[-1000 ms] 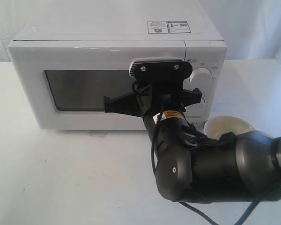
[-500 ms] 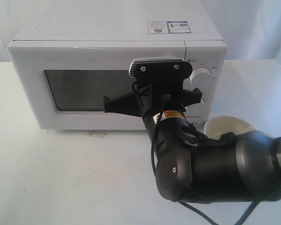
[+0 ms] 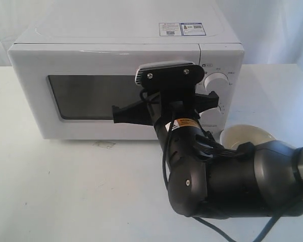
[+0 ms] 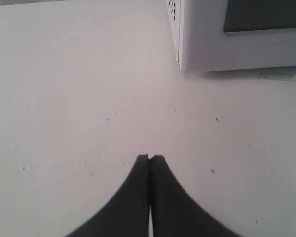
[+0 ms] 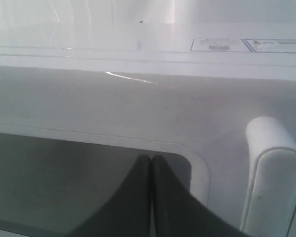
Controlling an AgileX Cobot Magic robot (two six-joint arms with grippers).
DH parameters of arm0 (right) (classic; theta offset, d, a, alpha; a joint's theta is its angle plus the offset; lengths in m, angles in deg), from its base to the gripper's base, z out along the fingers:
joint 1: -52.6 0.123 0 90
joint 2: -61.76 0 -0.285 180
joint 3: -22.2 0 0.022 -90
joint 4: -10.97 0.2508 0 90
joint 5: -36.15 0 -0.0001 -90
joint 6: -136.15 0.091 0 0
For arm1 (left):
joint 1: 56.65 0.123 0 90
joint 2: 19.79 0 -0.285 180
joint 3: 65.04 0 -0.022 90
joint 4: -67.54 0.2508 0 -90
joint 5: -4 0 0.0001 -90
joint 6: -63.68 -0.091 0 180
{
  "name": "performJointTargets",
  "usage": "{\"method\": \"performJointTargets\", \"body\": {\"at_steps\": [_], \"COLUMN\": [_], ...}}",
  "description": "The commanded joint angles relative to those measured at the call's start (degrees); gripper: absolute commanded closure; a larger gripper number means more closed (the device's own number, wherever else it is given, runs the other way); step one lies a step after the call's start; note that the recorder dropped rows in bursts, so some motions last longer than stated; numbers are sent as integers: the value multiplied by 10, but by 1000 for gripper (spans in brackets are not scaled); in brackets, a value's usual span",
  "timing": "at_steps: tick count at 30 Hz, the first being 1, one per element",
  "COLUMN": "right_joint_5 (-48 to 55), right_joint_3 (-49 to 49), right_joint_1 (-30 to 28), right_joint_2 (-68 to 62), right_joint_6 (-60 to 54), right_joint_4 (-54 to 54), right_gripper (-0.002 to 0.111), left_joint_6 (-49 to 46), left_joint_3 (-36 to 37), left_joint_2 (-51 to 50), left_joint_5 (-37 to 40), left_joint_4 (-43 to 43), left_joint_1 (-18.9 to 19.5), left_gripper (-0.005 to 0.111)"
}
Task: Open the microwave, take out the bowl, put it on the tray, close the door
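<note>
Two tools show, both pinched fully together and holding nothing. The right tool (image 5: pixel 151 158) points at the door (image 5: pixel 138 103). Its tips sit in front of the upper corner of the dark window (image 5: pixel 64 182), just beside the white bar handle (image 5: pixel 274 173); whether they touch the door cannot be judged. The door sits flush with the microwave (image 3: pixel 116 50). The left tool (image 4: pixel 150 158) hangs above bare tabletop (image 4: pixel 64 98) near the microwave's lower corner. The bowl (image 3: pixel 248 136) stands on the tabletop just right of the microwave, partly hidden behind the right arm (image 3: pixel 222 176).
</note>
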Motion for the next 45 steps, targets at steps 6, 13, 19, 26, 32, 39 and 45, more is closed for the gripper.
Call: {"method": "performJointTargets", "body": {"at_steps": [6, 13, 19, 26, 32, 39, 45], "right_joint_5": [172, 341, 407, 507, 555, 560, 560], "right_joint_3": [4, 37, 99, 194, 284, 375, 415], "right_joint_1": [0, 0, -30, -133, -246, -332, -374], "right_joint_2": [59, 227, 348, 499, 650, 816, 920], "right_joint_6": [20, -84, -99, -94, -94, -94, -94], "right_joint_4": [65, 110, 110, 110, 110, 113, 113], "right_gripper": [108, 108, 108, 108, 108, 108, 108], "left_joint_6": [0, 0, 0, 0, 0, 0, 0], "left_joint_3": [2, 2, 2, 2, 2, 2, 2], "left_joint_2": [3, 3, 3, 3, 3, 3, 3], "left_joint_5": [2, 2, 2, 2, 2, 2, 2], "left_joint_4": [2, 2, 2, 2, 2, 2, 2], "left_joint_1": [3, 3, 3, 3, 3, 3, 3], "left_gripper": [107, 107, 107, 107, 107, 107, 107]}}
